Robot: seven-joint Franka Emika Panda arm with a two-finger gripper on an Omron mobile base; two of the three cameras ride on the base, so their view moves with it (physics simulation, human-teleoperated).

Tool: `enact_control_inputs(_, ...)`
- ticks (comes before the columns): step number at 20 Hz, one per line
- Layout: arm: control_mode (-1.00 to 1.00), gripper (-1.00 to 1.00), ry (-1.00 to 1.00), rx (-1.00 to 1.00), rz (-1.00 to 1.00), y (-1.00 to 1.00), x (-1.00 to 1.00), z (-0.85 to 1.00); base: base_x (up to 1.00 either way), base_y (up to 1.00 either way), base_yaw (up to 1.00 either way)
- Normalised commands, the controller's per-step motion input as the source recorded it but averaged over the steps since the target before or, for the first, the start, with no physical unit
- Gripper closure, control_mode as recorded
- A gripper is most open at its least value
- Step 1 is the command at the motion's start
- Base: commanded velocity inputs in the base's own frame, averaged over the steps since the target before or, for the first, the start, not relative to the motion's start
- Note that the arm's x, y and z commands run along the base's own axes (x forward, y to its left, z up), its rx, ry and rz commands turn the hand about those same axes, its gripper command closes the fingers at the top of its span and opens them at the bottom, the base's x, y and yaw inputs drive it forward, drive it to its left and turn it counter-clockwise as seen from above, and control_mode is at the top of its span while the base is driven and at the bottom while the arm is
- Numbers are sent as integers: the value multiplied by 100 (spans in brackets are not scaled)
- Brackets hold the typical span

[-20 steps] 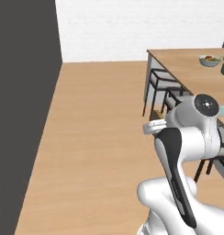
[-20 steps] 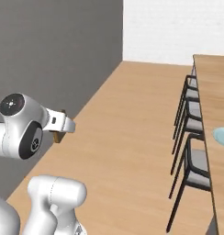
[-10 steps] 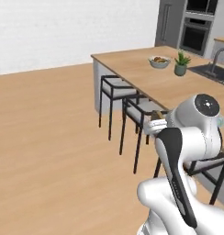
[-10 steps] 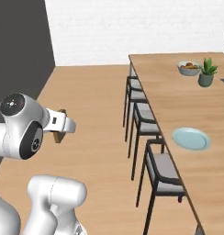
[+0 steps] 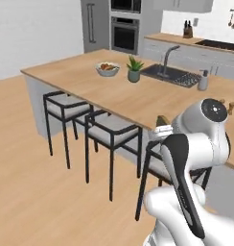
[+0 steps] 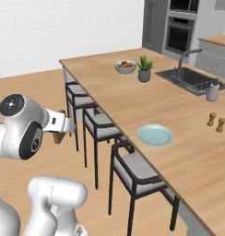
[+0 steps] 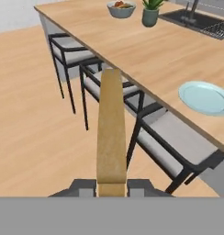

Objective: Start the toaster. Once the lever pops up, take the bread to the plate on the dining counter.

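Note:
My gripper (image 7: 111, 186) is shut on the bread (image 7: 111, 128), a thin tan slice seen edge-on and standing straight up from the fingers. In the base views the gripper (image 6: 59, 125) is held out beside the arm, with the bread (image 5: 162, 119) poking out of it. The pale teal plate (image 6: 154, 135) lies near the close edge of the light-wood dining counter (image 6: 179, 106), ahead and to the right of the bread; the plate (image 7: 206, 97) is bare. The toaster is out of view.
Black stools (image 5: 111, 137) with grey seats line the counter's near side (image 6: 133, 168). On the counter are a fruit bowl (image 6: 125, 66), a potted plant (image 6: 144, 69), a sink with tap (image 6: 188, 76), a dispenser (image 6: 212, 91) and two shakers (image 6: 216, 120). Wood floor lies left.
The whole picture has swung as the base turned: the dark wall and open floor gave way to the dining counter ahead. The bread stays held in the shut gripper.

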Motion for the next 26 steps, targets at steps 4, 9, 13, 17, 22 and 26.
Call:
enact_control_inputs(4,100,100,0,0,0,0,0,0,19,23,-75)
enact_control_inputs(9,100,100,0,0,0,0,0,0,20,22,-76)
enact_control_inputs(13,100,100,0,0,0,0,0,0,24,24,-75)
enact_control_inputs(17,100,100,0,0,0,0,0,0,37,32,-71)
enact_control_inputs(22,100,100,0,0,0,0,0,0,44,67,-53)
enact_control_inputs(26,100,100,0,0,0,0,0,0,19,92,-28)
